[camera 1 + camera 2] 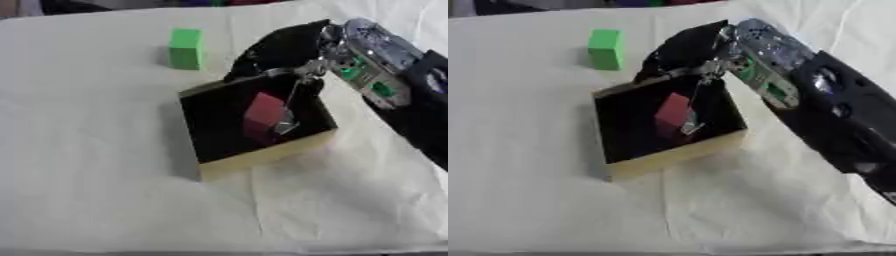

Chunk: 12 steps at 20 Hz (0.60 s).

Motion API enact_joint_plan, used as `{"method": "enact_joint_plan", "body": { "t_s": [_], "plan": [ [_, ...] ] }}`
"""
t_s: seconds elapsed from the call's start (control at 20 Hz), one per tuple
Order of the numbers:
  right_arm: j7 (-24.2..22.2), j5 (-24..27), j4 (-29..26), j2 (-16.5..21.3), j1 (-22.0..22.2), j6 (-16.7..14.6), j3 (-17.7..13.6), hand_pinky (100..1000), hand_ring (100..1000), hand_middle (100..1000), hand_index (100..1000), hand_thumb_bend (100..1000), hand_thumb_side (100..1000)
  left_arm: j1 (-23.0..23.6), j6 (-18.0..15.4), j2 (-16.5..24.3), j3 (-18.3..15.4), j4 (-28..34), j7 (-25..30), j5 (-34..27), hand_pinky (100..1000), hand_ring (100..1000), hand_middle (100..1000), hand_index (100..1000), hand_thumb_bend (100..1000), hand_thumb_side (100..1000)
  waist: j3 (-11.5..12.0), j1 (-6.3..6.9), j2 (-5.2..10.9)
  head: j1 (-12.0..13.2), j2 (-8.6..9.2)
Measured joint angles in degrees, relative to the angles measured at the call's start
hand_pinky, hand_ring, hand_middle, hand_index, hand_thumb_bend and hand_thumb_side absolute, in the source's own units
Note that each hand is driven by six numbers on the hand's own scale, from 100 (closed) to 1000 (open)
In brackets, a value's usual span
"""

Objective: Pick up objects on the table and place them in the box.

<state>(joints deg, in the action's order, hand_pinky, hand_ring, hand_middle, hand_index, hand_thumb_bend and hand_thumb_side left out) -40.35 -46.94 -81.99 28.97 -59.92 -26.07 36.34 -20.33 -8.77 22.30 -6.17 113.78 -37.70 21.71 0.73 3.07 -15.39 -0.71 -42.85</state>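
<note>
Right hand is open at a red block inside the box.

Left eye view: the black right hand point(284, 52) reaches over the far rim of the rectangular, black-lined wooden box point(262, 155); thin fingers point(287, 112) are open at the red rectangular block point(262, 114).
Right eye view: a green rectangular block point(605, 48) stands on the white cloth-covered table point(527, 180), beyond the box's far-left corner.

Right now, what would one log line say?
right hand: over box, at red block | green block: on table | left hand: unseen
</note>
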Motion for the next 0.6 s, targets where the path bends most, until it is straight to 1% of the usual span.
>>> {"method": "enact_joint_plan", "body": {
  "t_s": [0.05,0.1,0.15,0.2,0.25,0.3,0.35,0.4,0.5,0.6],
  "plan": [
    [0.1,0.0,0.0,0.0,0.0,-0.1,-0.2,781,857,831,983,550,637,0.0,0.0,0.0,0.0,0.0,0.0,0.0,745,646,677,862,148,799,0.0,0.00,0.00,0.0,0.00],
    [0.1,0.0,-0.2,0.0,0.2,-0.2,-0.5,775,847,812,976,494,652,0.0,0.0,0.0,0.0,0.0,0.0,0.0,745,646,677,862,148,799,0.0,0.02,0.00,0.0,0.00],
    [0.2,0.0,-0.6,0.0,0.5,-0.2,-1.1,773,843,804,973,466,664,0.0,0.0,0.0,0.0,0.0,0.0,0.0,745,646,677,862,147,800,0.0,0.03,0.00,0.0,0.00],
    [0.4,0.1,-1.1,0.0,0.7,-0.3,-1.9,769,824,770,954,354,675,0.0,0.0,0.0,0.0,0.0,0.0,0.0,745,646,677,862,146,800,0.0,0.04,0.00,0.0,0.00],
    [0.9,0.2,-1.8,0.0,1.1,0.0,-2.9,768,815,754,941,291,689,0.0,0.0,0.0,0.0,0.0,0.0,0.0,745,646,677,862,146,800,-0.1,0.05,0.00,0.0,0.00],
    [1.9,0.4,-2.8,0.1,1.5,0.6,-4.3,771,801,735,932,205,724,0.0,0.0,0.0,0.0,0.0,0.0,0.0,744,646,678,862,145,801,-0.1,0.07,0.00,0.0,0.00],
    [3.3,0.6,-3.9,0.1,2.1,1.6,-5.8,771,800,733,930,195,733,0.0,0.1,0.0,0.0,0.0,-0.1,0.0,744,646,678,862,145,801,-0.2,0.12,0.00,0.1,0.00],
    [4.9,0.7,-5.1,0.2,2.5,2.8,-7.3,772,791,730,928,122,773,0.0,0.1,0.0,0.0,0.0,-0.1,0.0,744,646,678,862,144,802,-0.3,0.17,0.00,0.1,0.00],
    [8.3,0.9,-7.4,0.4,3.3,5.5,-10.0,778,790,734,928,100,776,0.0,0.1,0.0,0.0,0.0,-0.2,0.0,744,646,678,862,144,801,-0.3,0.28,-0.08,0.1,0.00],
    [11.1,0.8,-9.4,0.5,3.7,8.0,-12.4,783,789,731,923,100,779,0.0,0.2,-0.1,0.0,0.0,-0.2,0.0,744,647,678,861,145,801,-0.3,0.30,-0.13,0.1,0.00]
  ]
}}
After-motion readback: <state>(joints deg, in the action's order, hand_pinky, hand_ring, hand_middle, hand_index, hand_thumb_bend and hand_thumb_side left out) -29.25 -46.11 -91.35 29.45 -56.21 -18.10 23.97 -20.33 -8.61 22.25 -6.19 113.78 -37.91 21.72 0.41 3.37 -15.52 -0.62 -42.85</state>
